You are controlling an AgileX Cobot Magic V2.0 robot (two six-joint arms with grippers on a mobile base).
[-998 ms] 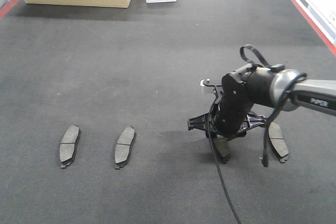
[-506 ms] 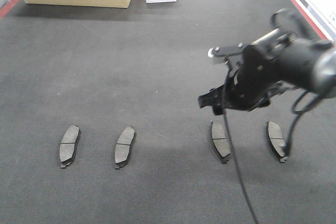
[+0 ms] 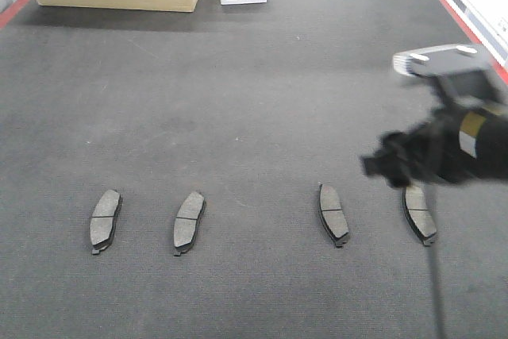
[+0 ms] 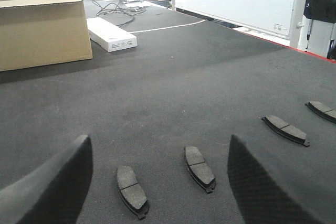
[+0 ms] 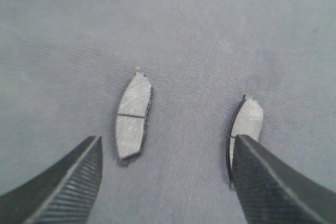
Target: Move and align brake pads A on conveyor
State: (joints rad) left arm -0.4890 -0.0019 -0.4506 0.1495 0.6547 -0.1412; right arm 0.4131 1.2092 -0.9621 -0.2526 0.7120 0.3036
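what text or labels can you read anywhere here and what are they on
"H3#": printed on the top flap of the cardboard box, seen from the left wrist view.
White carton: nothing legible from the left wrist; small dark print on its end in the front view, too small to read.
Brake pads: no readable markings.

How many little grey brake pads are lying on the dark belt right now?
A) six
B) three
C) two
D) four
D: the front view shows four brake pads in a rough row on the conveyor, at and; the right gripper is up above the belt and holds none of them.
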